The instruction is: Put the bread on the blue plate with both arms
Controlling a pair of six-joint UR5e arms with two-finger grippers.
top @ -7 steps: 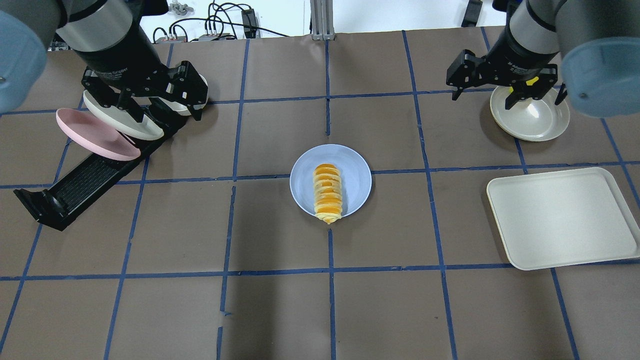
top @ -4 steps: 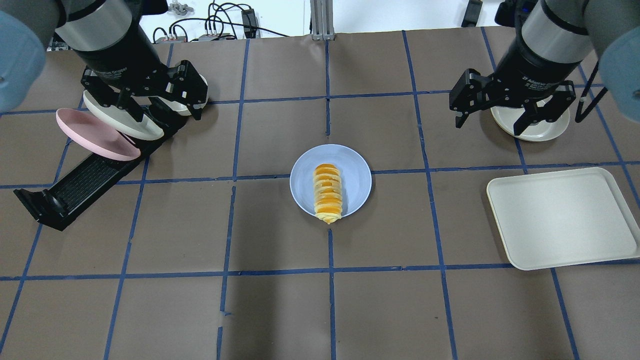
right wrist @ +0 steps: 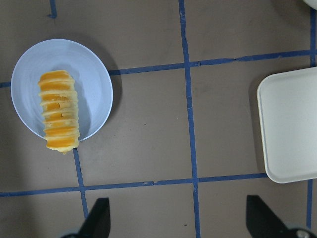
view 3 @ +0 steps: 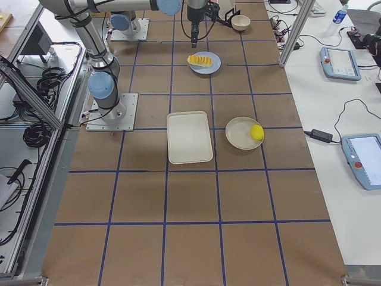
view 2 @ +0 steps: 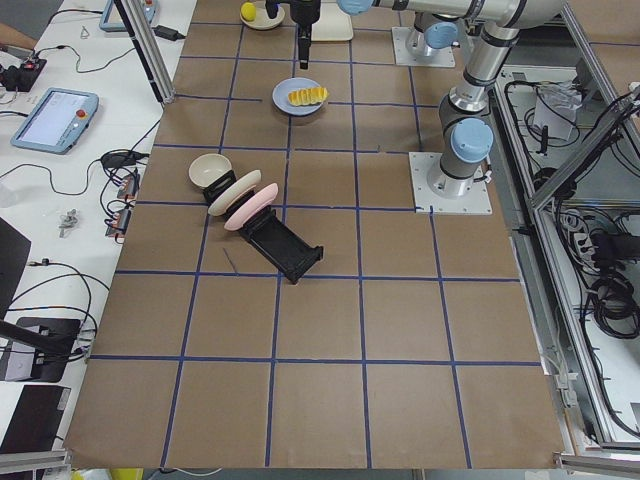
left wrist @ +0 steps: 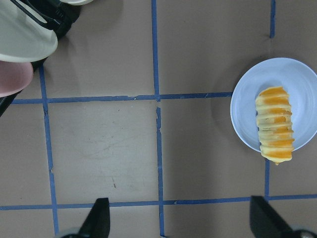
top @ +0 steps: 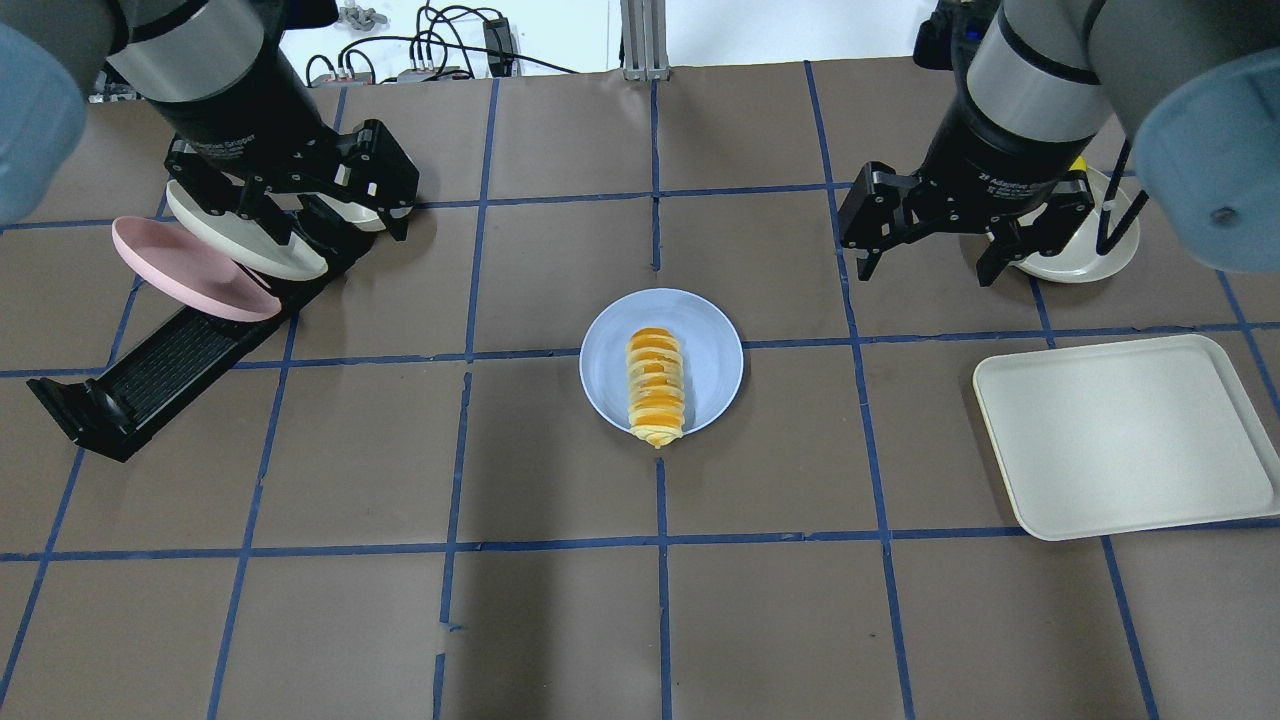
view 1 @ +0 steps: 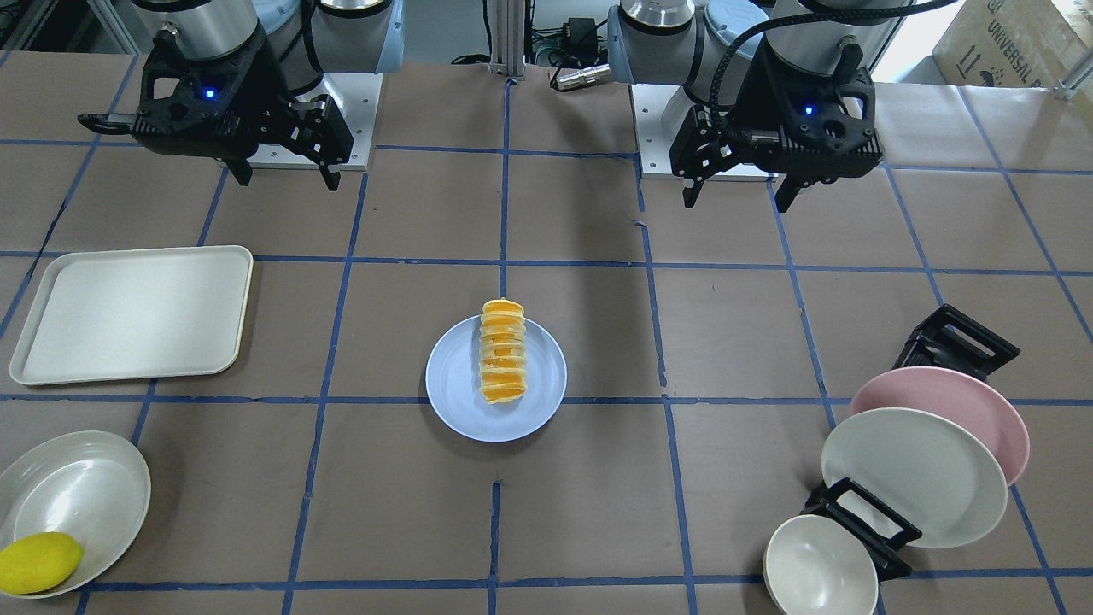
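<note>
You'll see the left gripper [top: 330,225] and right gripper [top: 925,272] both spread wide and empty. Between them the bread [top: 656,388], ribbed and striped orange and cream, lies on the round matte plate [top: 710,340], one tip overhanging its rim. The front view plainly shows a smooth lemon [view 1: 38,561] in a bowl [view 1: 102,478]; overhead, the right arm [top: 1040,70] covers most of it.

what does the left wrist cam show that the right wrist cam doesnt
Only the left wrist view: the cream-white plate and the pink plate at its top left corner, cut off by the edge, with part of the black rack beside them.
Only the right wrist view: the cream tray at its right edge.
Both: the bread lying on the blue plate, one end just over the rim, and the brown table with blue tape lines. The left gripper and right gripper are each open and empty.
</note>
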